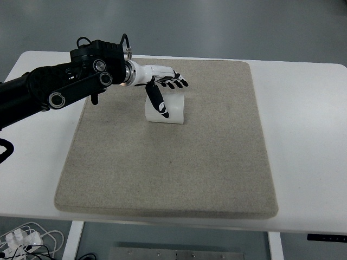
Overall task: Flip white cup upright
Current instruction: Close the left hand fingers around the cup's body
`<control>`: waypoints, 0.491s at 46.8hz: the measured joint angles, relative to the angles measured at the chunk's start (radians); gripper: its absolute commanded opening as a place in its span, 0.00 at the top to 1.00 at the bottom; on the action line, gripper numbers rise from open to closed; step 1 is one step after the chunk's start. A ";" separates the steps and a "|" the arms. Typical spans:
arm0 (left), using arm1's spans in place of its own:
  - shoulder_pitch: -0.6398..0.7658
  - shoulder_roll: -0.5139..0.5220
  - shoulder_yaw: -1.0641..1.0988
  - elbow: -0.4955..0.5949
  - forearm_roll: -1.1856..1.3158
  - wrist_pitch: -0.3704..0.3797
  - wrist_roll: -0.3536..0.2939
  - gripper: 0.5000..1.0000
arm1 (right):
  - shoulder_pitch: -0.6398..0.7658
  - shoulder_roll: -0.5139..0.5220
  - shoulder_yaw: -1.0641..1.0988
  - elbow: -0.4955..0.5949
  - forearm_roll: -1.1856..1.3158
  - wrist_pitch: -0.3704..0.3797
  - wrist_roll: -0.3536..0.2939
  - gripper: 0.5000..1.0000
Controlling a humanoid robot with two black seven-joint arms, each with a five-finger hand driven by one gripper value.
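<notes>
As my left arm (59,89) reaches in from the picture's left edge, its black links and round joints cross the far left corner of the white table (309,135) and run out over the beige mat (162,173). Under the table at the bottom left I see a tangle of white cables (24,241). At the end of the arm, my left hand (162,84), white with black fingertips, sits over the far middle part of the mat. Its four fingers (176,82) stretch out flat toward the right, lying just above the far edge of the white cup (169,107). The thumb (158,101) points down and toward me, lying across the cup's left front face. So the hand sits wide open over the cup, thumb in front and fingers behind; I cannot tell for sure whether it touches the cup. The cup rests on the mat, well inside its edges, in the far half and a little left of center. From this steep angle I cannot tell which way its opening faces.
</notes>
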 measured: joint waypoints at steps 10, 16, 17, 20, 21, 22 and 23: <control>-0.002 -0.009 0.031 0.001 0.000 -0.002 0.000 0.14 | 0.000 0.000 0.000 0.000 0.000 0.000 0.000 0.10; -0.001 -0.015 0.039 0.002 0.001 -0.002 0.000 0.26 | 0.000 0.000 0.000 0.000 0.000 0.000 0.000 0.10; -0.001 -0.016 0.041 0.004 0.001 -0.002 0.000 0.29 | 0.000 0.000 0.000 0.000 0.000 0.000 0.000 0.10; -0.001 -0.020 0.043 0.009 0.002 -0.002 0.000 0.37 | 0.000 0.000 0.000 0.000 0.000 0.000 0.000 0.10; -0.001 -0.021 0.043 0.011 0.003 -0.002 0.000 0.39 | 0.000 0.000 0.000 0.000 0.000 0.000 0.000 0.10; -0.001 -0.021 0.043 0.013 0.007 -0.002 0.000 0.42 | 0.000 0.000 0.000 0.000 0.000 0.000 0.000 0.10; -0.001 -0.021 0.043 0.013 0.011 -0.002 0.000 0.43 | 0.000 0.000 0.000 0.000 0.000 0.000 0.000 0.10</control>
